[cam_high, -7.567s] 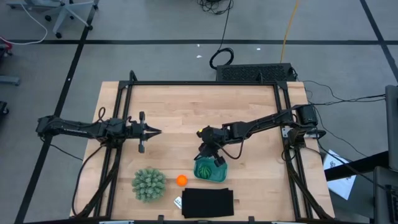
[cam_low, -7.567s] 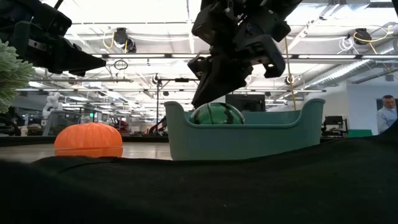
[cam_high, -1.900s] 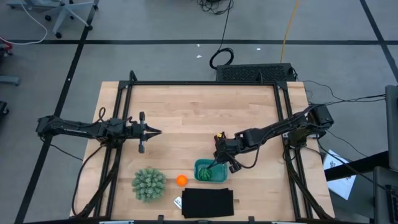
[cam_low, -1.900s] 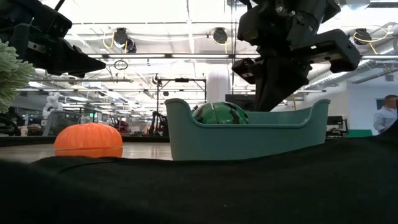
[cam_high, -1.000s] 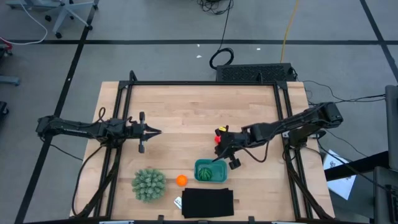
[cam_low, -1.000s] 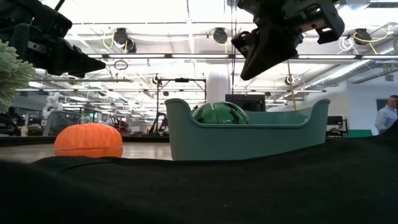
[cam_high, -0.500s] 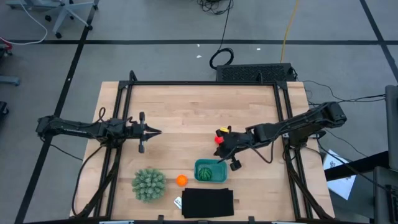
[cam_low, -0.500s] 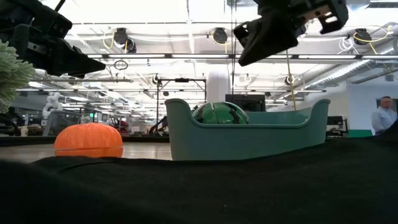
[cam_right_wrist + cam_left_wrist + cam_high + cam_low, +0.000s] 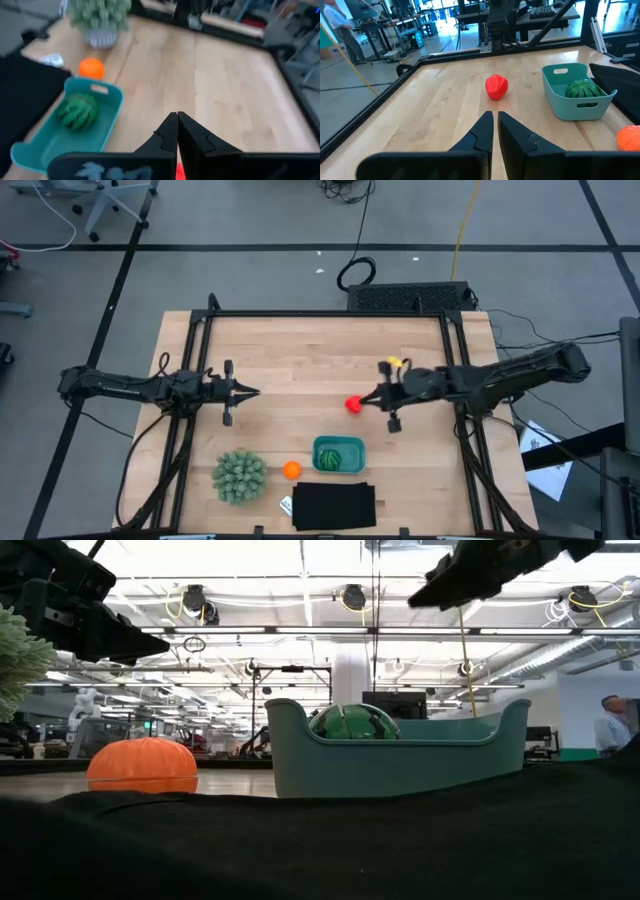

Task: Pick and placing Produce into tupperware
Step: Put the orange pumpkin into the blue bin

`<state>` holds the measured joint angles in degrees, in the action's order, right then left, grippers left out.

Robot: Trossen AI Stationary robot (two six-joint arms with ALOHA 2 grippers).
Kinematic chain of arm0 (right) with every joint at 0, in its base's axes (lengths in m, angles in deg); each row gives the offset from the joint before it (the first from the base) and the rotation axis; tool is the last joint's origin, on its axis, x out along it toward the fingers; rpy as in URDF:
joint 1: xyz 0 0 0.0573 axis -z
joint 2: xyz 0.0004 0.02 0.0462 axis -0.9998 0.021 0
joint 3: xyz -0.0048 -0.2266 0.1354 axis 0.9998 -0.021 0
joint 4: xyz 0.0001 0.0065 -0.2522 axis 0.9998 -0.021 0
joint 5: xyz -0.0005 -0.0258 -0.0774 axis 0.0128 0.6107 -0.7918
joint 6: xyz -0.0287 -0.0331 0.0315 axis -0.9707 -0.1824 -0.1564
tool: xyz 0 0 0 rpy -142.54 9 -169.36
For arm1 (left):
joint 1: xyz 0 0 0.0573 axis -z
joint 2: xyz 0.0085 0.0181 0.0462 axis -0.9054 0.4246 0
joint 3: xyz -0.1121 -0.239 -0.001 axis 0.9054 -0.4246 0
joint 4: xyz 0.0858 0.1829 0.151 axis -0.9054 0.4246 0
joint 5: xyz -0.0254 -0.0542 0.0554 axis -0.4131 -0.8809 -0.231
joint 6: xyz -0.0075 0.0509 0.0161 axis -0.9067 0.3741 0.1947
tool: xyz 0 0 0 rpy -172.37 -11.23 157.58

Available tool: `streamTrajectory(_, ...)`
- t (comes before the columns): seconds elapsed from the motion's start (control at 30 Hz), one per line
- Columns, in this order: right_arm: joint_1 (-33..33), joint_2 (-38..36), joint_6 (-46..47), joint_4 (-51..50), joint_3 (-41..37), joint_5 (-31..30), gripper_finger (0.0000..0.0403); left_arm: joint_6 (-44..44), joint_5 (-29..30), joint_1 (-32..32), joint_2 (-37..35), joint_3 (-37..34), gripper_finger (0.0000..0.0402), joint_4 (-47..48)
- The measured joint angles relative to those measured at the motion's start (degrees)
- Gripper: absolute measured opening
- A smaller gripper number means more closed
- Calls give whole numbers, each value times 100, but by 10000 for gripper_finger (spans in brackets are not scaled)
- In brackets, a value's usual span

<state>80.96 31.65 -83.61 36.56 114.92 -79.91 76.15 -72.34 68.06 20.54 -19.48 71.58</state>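
Small teal plastic tub (image 9: 339, 455) w/ green striped ball (image 9: 332, 458) inside; orange ball (image 9: 291, 470) just left; red fruit (image 9: 353, 404) farther back.

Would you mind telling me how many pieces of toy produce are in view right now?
3. The green striped ball lies in the teal container; the orange ball sits just outside it; the red fruit rests on the table by the right gripper.

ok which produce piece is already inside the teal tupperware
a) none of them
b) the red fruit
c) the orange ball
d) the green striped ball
d: the high view shows the green striped ball lying inside the teal tupperware, while the orange ball sits on the table beside it and the red fruit lies apart on the wood.
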Motion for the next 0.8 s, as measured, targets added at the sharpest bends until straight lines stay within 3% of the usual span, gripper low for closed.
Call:
streamTrajectory(0.23,40,-1041,44,749,-582,21,0,-4,-1,1,-2,0,31,-6)
streamTrajectory(0.8,454,-3170,572,2319,-2848,-293,0,-243,-77,0,0,1,31,0)
